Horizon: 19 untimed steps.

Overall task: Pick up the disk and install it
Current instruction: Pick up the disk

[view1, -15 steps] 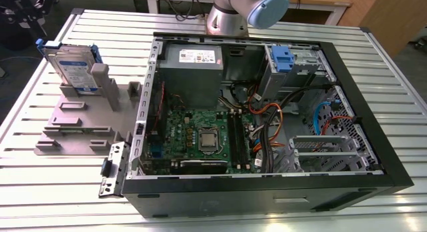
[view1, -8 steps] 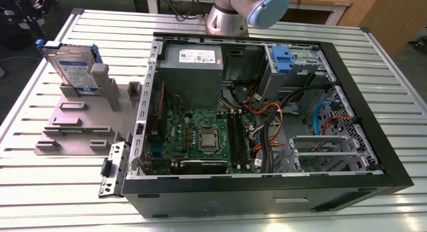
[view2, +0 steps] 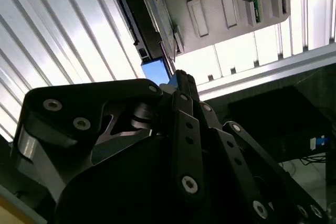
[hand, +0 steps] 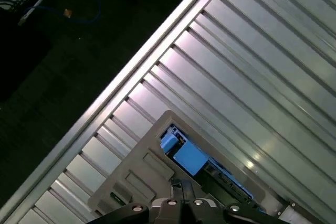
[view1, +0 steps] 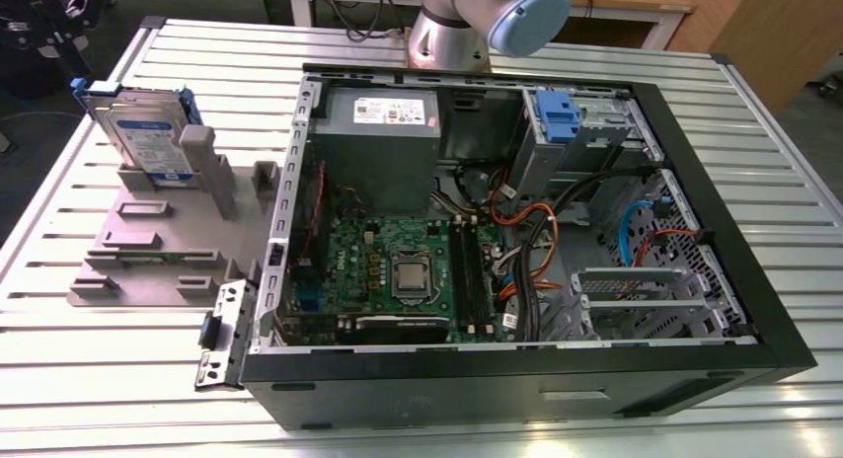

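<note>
The slatted metal table (view1: 106,379) ran up from the bottom edge of the exterior view. On it, filling the middle and the exterior view's right, lay an open black case (view1: 527,379) with its board (view1: 395,261) facing up. A grey box (view1: 379,132) sat in the case's upper part, and a silver cage with a blue latch (view1: 560,117) stood just to that box's right in the exterior view. The arm (view1: 475,24) rose at the top centre, behind the case.

A flat grey holder (view1: 145,251) lay on the table at the exterior view's left, just beside the case. The disk (view1: 138,132) stood on edge in that holder's upper end, label outward, with blue rails along its sides.

In both wrist views the gripper (view2: 180,75) (hand: 181,184) hung over the holder, its fingers drawn together and holding nothing. The disk (view2: 157,9) (hand: 189,157) lay beyond the fingertips, not gripped.
</note>
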Each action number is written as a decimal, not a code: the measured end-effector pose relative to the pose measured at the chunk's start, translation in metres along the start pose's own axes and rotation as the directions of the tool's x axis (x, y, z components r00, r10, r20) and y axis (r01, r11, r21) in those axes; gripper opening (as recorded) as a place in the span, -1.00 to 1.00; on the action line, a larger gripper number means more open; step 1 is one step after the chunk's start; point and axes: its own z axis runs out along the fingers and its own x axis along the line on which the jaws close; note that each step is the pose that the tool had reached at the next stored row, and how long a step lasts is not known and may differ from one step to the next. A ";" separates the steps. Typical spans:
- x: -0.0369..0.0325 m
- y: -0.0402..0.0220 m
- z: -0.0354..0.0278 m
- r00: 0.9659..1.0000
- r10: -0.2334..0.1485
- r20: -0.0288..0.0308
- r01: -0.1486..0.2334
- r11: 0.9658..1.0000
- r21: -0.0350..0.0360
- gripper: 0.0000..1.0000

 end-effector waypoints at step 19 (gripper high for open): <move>0.0000 -0.0001 0.0007 0.955 -0.296 -0.009 0.296 0.955 -0.005 -0.79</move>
